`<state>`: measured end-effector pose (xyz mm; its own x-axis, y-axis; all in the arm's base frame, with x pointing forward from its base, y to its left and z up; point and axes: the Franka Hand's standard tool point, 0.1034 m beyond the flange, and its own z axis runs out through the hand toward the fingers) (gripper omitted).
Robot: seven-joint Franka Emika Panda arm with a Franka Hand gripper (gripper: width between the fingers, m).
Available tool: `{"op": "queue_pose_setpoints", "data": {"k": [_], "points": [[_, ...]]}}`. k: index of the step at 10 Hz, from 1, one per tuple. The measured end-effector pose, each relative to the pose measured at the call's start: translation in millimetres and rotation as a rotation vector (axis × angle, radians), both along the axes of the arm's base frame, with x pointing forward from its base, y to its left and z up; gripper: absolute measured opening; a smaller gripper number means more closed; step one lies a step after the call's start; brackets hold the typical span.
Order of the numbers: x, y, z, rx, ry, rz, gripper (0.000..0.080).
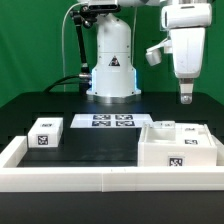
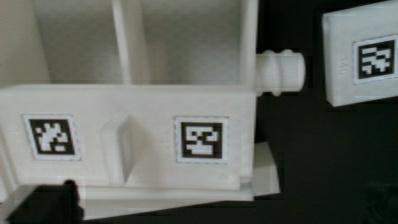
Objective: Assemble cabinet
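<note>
**Cabinet and gripper before contact.** The cabinet [image 1: 175, 146] stands at the near edge of the table, on the exterior view's right, just behind the white rail [image 1: 90, 178]. The wrist view shows a ribbed peg [image 2: 285, 70] jutting from its side.

Risk: a descent from here could set a fingertip on a thin upper wall instead of astride it, tipping the shell or shoving it against the rail.

The gripper [image 1: 185, 97] hangs above the cabinet, clear of it and holding nothing; it is fully open.

A small tagged block [image 1: 45, 133] lies well apart on the exterior view's left. The marker board [image 1: 110, 121] lies farther back.
</note>
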<state>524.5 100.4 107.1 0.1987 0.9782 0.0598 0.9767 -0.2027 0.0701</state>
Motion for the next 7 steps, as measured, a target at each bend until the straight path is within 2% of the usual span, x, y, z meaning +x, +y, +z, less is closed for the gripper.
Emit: {"op": "queue_pose_setpoints", "data": {"k": [3,6,7], "points": [[-3.8,-0.3,-2.3,0.0,0.004,0.0,0.0796],[-56.8,1.7,-20.2,-0.004,0.025,0.029,0.0796],[-65.2,0.6,-24.2,-0.006,0.034,0.038,0.0796]]}}
